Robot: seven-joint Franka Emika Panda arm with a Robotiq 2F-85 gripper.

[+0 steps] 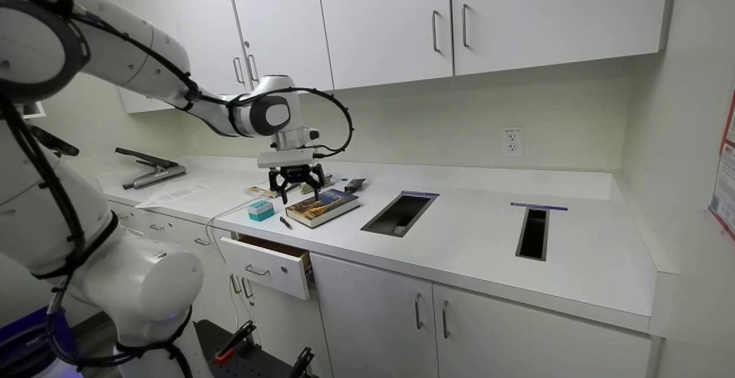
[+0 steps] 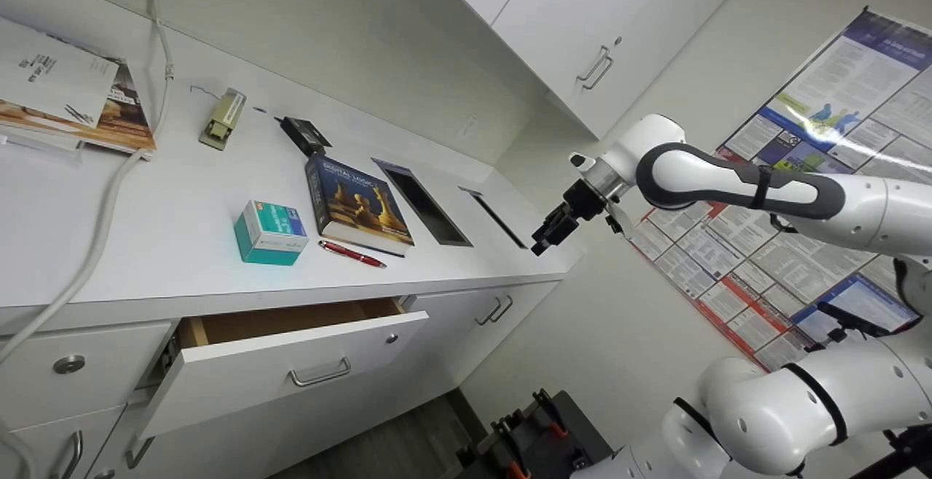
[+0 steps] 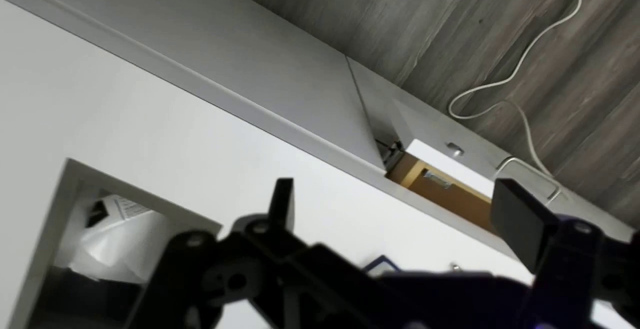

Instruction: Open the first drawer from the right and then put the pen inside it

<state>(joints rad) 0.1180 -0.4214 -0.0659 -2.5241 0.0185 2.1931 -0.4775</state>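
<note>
Fingers, parted, released. Drawer, open; in the wrist view, a finger hides part. Pen, red barrel: we make it out in an exterior view, not the wrist's.

The smooth-fronted drawer looks wooden inside, with a metal handle.
</note>
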